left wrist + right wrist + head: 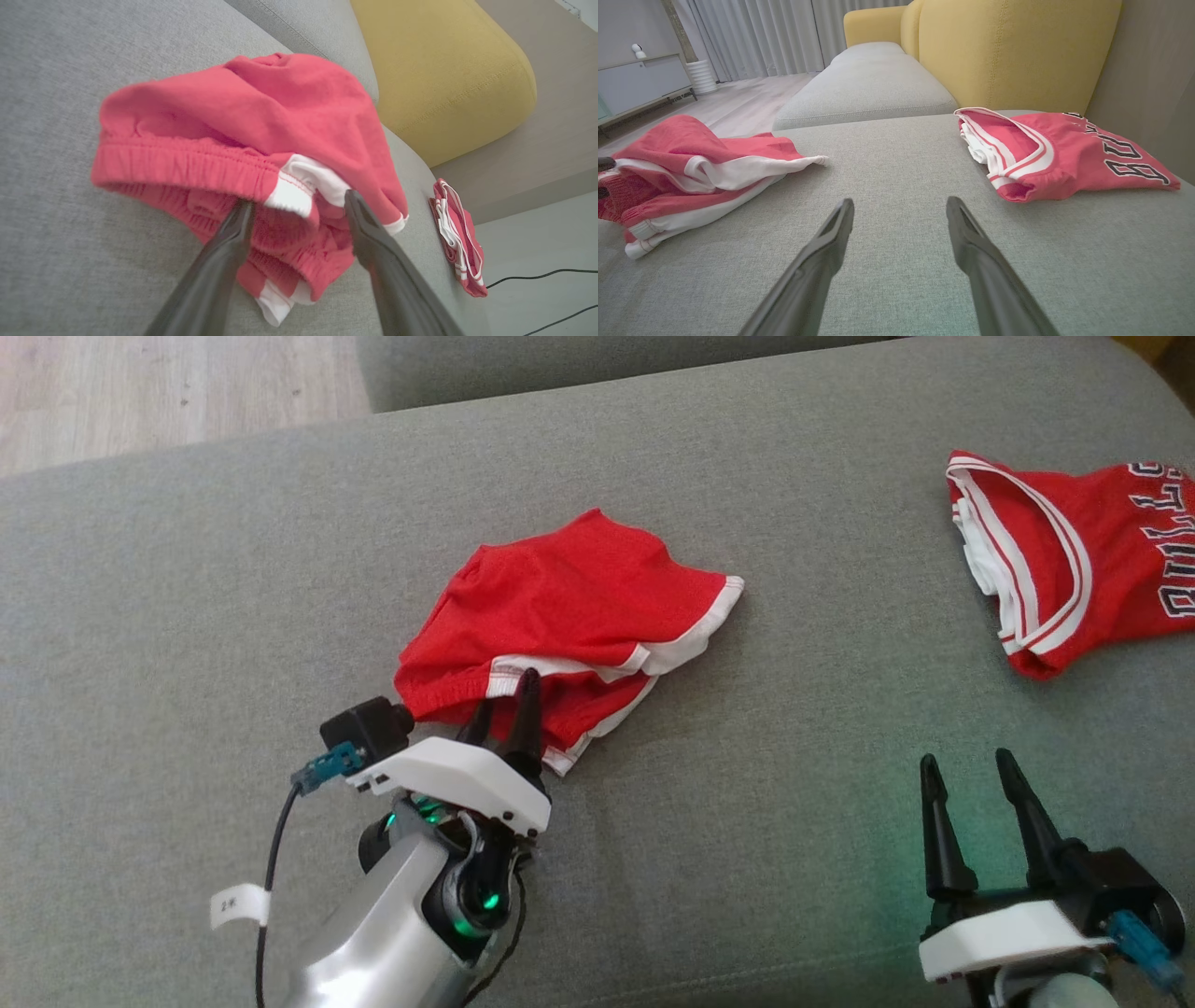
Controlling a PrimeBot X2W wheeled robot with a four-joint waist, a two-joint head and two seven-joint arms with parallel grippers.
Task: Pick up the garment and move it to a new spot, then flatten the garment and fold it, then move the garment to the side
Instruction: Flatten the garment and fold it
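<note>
Looking at the red shorts [569, 607], they're lying crumpled on the grey sofa seat [747, 821], a bit left of centre, with the elastic waistband [187, 163] bunched at the near-left end and the white-trimmed leg hem [700, 621] pointing right. The left gripper [507, 693] has its jaws spread wide, nothing pinched yet. Its two dark fingers straddle the near edge of the cloth, right where a white hem corner folds over the waistband. The right gripper [965, 758] is likewise spread and empty, hovering over bare cushion at the near right, well apart from the shorts. A red jersey [1083, 560] sits at the far right, not part of this grab as far as I can judge. Handling-wise, I'd bet this is thin, light fabric: totally floppy, it'll drape and sag once lifted, and the layers can slide over each other. So my guess is the waistband is the best spot to grab, since the gathered elastic is thicker and gives the fingers something to bite. Catching only the thin top layer risks it slipping out or the shorts hanging lopsided. Nothing fragile here at least.
</note>
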